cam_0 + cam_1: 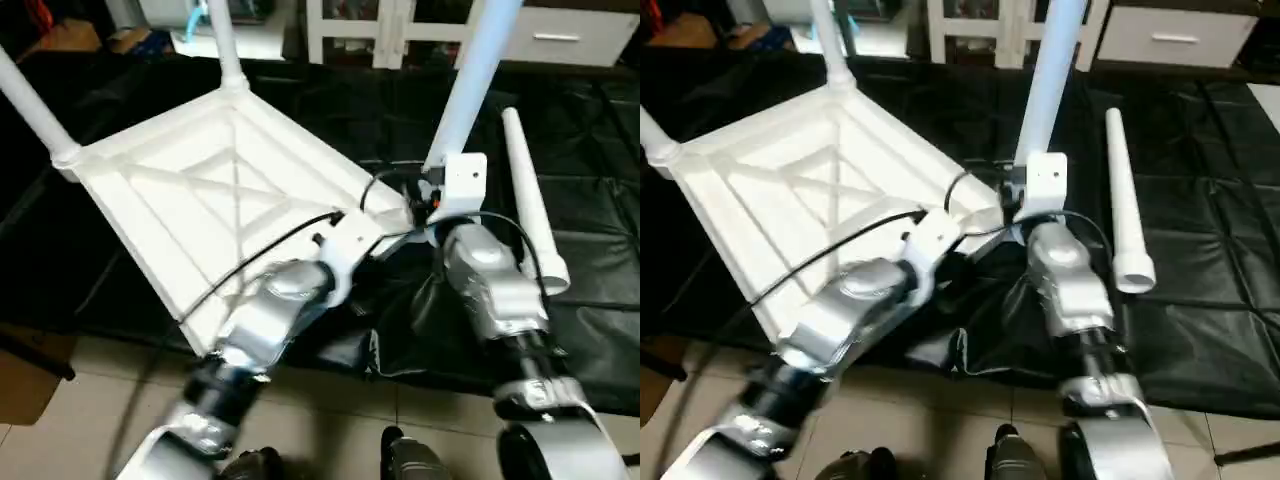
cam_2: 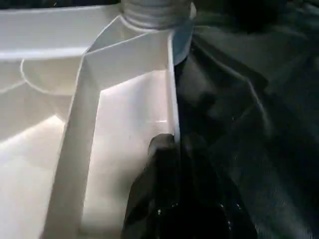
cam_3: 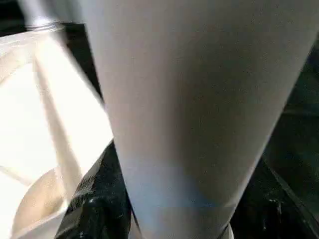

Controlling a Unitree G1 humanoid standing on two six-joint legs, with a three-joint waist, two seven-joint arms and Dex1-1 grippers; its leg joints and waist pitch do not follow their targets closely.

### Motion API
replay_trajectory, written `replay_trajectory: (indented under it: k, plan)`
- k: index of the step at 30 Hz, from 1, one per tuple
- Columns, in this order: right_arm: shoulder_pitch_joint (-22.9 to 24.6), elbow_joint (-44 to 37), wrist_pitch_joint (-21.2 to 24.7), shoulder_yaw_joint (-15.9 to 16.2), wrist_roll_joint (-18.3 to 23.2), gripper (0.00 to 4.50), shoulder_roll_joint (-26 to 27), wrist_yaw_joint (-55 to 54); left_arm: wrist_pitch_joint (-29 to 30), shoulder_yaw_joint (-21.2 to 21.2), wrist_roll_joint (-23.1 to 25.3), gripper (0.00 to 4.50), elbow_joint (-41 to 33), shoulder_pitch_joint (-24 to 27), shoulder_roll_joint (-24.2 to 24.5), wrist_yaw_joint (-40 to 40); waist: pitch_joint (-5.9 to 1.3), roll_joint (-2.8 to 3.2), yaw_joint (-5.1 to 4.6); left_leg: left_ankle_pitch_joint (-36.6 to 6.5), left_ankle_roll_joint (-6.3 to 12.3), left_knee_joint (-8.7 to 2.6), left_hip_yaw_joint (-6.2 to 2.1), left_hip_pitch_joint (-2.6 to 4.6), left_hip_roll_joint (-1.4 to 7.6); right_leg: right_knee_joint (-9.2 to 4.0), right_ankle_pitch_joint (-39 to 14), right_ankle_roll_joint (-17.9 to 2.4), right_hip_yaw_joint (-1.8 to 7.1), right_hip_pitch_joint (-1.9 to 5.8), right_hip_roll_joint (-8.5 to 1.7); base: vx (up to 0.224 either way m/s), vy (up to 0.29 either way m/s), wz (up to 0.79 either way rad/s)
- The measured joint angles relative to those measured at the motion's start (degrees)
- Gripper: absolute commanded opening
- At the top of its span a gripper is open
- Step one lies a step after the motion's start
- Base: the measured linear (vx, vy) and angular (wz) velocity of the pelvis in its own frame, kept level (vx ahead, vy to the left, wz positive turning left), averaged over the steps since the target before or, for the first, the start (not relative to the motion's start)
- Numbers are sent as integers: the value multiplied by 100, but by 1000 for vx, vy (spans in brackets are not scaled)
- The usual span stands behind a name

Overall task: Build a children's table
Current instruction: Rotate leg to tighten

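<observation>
The children's table top (image 1: 200,190) lies upside down on a black mat, its X-ribbed underside facing up. White legs stand in three corner sockets: one at the far left (image 1: 30,100), one at the back (image 1: 225,40) and one at the near right corner (image 1: 475,70). Another leg (image 1: 530,205) lies loose on the mat to the right. My left gripper (image 2: 172,149) is shut on the top's rim wall just beside the near right socket. My right gripper (image 1: 435,195) is at the base of the near right leg (image 3: 189,99), hidden behind its wrist mount.
The black mat (image 1: 590,300) covers a work table under the table top and ends above pale floor tiles (image 1: 90,400) near my body. White furniture (image 1: 400,30) stands along the back. A cardboard piece (image 1: 25,385) lies at the near left.
</observation>
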Motion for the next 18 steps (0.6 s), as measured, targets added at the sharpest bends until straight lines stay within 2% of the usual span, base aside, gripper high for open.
replay_trajectory:
  k: [2, 5, 6, 7, 8, 10, 13, 18]
  plan:
    - [375, -479, -1, 173, 187, 263, -378, 796, -283, -58, -87, 0, -279, 204, 465, -476, 1, 2, 43, 1, 1, -6, 11, 4, 0, 35, 21, -24, 17, -11, 1, 0, 0, 0]
    - [626, -982, 58, 222, 549, 271, -618, 1578, -661, -49, -154, 0, -468, 372, 901, -1049, 6, 12, 89, 0, 0, -22, 33, 6, 6, 66, 66, -43, 30, -24, 0, 0, 0, 0]
    - [826, -1337, 92, 240, 764, 295, -847, 1988, -823, -57, -235, 0, -612, 497, 1093, -1289, 8, 21, 127, 1, 0, -30, 38, 1, 9, 67, 71, -45, 31, -28, 0, 64, -24, 9]
    - [1102, -1777, 118, 252, 1007, 305, -1215, 2512, -995, -49, -377, 0, -806, 699, 1329, -1587, 3, 35, 179, 1, 1, -33, 45, 7, 11, 77, 98, -52, 38, -21, 0, 64, -24, 9]
    - [1199, -1955, 153, 282, 1115, 305, -1392, 2779, -1076, -45, -457, 0, -876, 762, 1439, -1737, 2, 35, 190, 2, 1, -31, 55, 20, 12, 100, 126, -86, 48, -12, -1, 87, -17, 11]
    - [1284, -2218, 174, 262, 1232, 313, -1603, 3108, -1106, -33, -535, 0, -966, 830, 1548, -1954, 0, 46, 214, 3, 4, -21, 71, 19, 14, 154, 118, -76, 59, -19, -12, 80, -18, 13]
    - [1397, -2420, 228, 232, 1307, 349, -1875, 3452, -1106, -29, -593, 0, -1134, 942, 1639, -2052, -4, 62, 246, 7, 39, -39, 73, 9, 21, 152, 91, -61, 47, -28, -10, 65, -9, 5]
    - [1622, -2529, 229, 223, 1317, 350, -2163, 3765, -1128, -25, -671, 0, -1217, 1008, 1734, -2179, -4, 63, 320, 3, 46, -49, 67, 6, 28, 160, 73, -49, 36, -33, -5, 10, -2, 0]
